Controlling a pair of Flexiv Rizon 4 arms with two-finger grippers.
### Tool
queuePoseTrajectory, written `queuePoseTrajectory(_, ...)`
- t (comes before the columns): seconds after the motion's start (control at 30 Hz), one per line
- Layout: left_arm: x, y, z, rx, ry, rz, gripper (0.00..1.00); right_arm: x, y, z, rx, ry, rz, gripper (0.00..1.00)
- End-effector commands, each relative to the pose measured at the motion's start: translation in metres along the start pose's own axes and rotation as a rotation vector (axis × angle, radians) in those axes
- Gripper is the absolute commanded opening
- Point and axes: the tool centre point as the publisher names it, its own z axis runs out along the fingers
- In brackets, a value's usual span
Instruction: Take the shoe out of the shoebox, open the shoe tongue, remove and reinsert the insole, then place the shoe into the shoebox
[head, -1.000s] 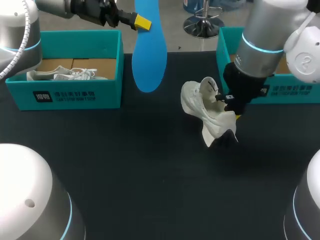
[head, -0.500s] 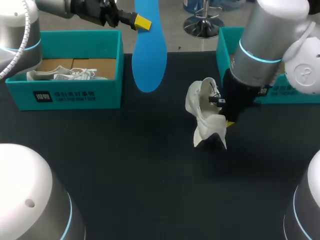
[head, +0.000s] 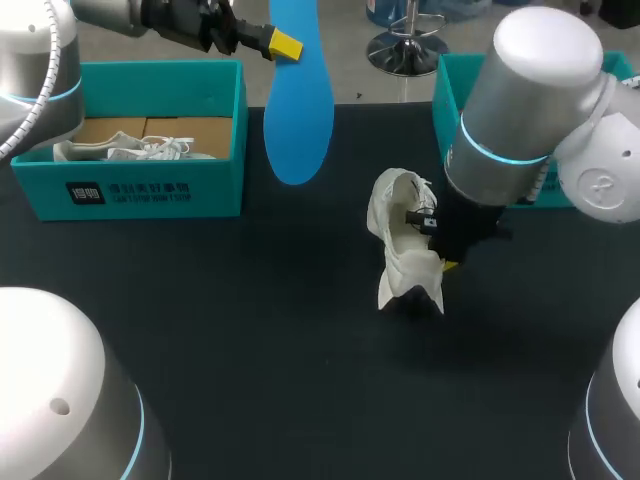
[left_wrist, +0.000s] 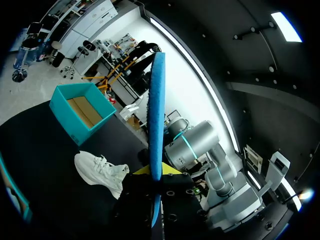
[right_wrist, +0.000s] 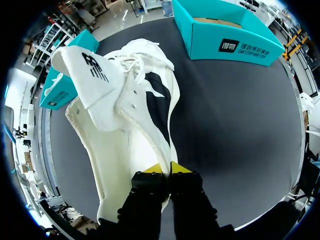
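White shoe (head: 403, 240) is shifting leftward and tipping steeper, right gripper (right_wrist: 165, 169) pinching its edge; left gripper (head: 278, 42) is still clamping the insole (head: 298, 100) aloft, so reinsertion is pending.

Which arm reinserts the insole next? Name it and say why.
Left. The left gripper holds the blue insole aloft, while the right gripper is busy pinching the white shoe at mid-table.

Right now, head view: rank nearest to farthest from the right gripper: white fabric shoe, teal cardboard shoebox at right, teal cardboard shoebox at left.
1. White fabric shoe, held in the right gripper, at the middle.
2. Teal cardboard shoebox at right, just beyond the gripper, on the far-right side.
3. Teal cardboard shoebox at left, well past the middle, on the far-left side.
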Motion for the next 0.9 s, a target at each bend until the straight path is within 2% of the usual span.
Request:
queuePoseTrajectory(0.03, 0.000, 0.001, 0.000, 0.001, 0.000, 0.001, 0.00, 0.000, -0.007, 0.020, -0.011, 0.024, 0.005, 0.00)
queuePoseTrajectory(0.2, 0.000, 0.001, 0.000, 0.001, 0.000, 0.001, 0.00, 0.002, -0.017, 0.044, 0.006, 0.050, 0.015, 0.00)
queuePoseTrajectory(0.47, 0.000, 0.001, 0.000, 0.001, 0.000, 0.001, 0.00, 0.003, -0.031, 0.070, 0.045, 0.045, 0.021, 0.00)
queuePoseTrajectory(0.73, 0.000, 0.001, 0.000, 0.001, 0.000, 0.001, 0.00, 0.005, -0.037, 0.080, 0.072, 0.043, 0.024, 0.00)
queuePoseTrajectory(0.77, 0.000, 0.001, 0.000, 0.001, 0.000, 0.001, 0.00, 0.005, -0.038, 0.079, 0.074, 0.043, 0.024, 0.11)
queuePoseTrajectory(0.8, 0.000, 0.001, 0.000, 0.001, 0.000, 0.001, 0.00, 0.005, -0.038, 0.078, 0.075, 0.043, 0.024, 0.40)
queuePoseTrajectory(0.83, 0.000, 0.001, 0.000, 0.001, 0.000, 0.001, 0.00, 0.004, -0.038, 0.075, 0.076, 0.042, 0.024, 0.75)
queuePoseTrajectory(0.9, 0.000, 0.001, 0.000, 0.001, 0.000, 0.001, 0.00, 0.004, -0.037, 0.070, 0.075, 0.040, 0.022, 0.79)
